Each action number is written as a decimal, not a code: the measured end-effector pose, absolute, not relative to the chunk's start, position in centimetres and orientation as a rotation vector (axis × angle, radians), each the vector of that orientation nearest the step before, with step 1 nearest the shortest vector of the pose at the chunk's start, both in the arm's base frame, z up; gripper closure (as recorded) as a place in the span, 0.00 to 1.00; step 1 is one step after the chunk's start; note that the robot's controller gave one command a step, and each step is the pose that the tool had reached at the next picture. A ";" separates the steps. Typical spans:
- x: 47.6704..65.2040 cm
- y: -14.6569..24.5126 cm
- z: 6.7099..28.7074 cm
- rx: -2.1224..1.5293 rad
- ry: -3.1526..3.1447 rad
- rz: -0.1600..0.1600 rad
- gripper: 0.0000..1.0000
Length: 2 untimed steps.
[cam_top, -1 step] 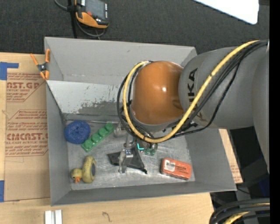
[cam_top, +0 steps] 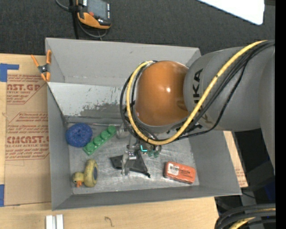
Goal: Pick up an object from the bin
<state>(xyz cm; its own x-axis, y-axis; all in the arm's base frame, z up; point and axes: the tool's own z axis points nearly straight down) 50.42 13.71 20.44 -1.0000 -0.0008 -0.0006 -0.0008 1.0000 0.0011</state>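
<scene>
1. Grey sheet metal forms the bin (cam_top: 116,62), with walls that slope inward to a flat floor. The paint on the back slope is scraped through in pale streaks, and the floor is dull and scuffed.
2. Beyond the bin's far rim lies a dark, carpet-like surface (cam_top: 178,22). An orange and black device (cam_top: 94,13) sits on it with a cable trailing off. Along the near edge the bin rests on a light wooden top (cam_top: 156,214).
3. From the right, the thick grey arm (cam_top: 241,94) reaches in over the bin. A glossy orange cover (cam_top: 161,96) sits at its wrist, and yellow and black cables (cam_top: 129,96) are looped around that.
4. Below the cover the gripper (cam_top: 131,162) hangs low in the middle of the floor, directly over a black angular thing (cam_top: 142,171) that spreads out flat beneath it. I cannot tell whether the gripper is clenched or released, nor whether it has hold of the black thing.
5. A small teal piece (cam_top: 154,153) lies just beside the gripper, on its right.
6. An orange rectangular pack with a white label (cam_top: 179,172) lies on the floor near the right wall, apart from the black thing.
7. Toward the left wall, a blue round scrubber (cam_top: 79,135) lies next to a green studded strip (cam_top: 101,139).
8. A yellow roll with a small duck-like toy (cam_top: 87,174) against it occupies the near left corner.
</scene>
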 end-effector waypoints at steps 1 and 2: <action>50.5 13.7 20.3 -0.005 3.139 0.002 0.00; 50.7 14.5 16.3 -0.143 3.144 -0.002 0.00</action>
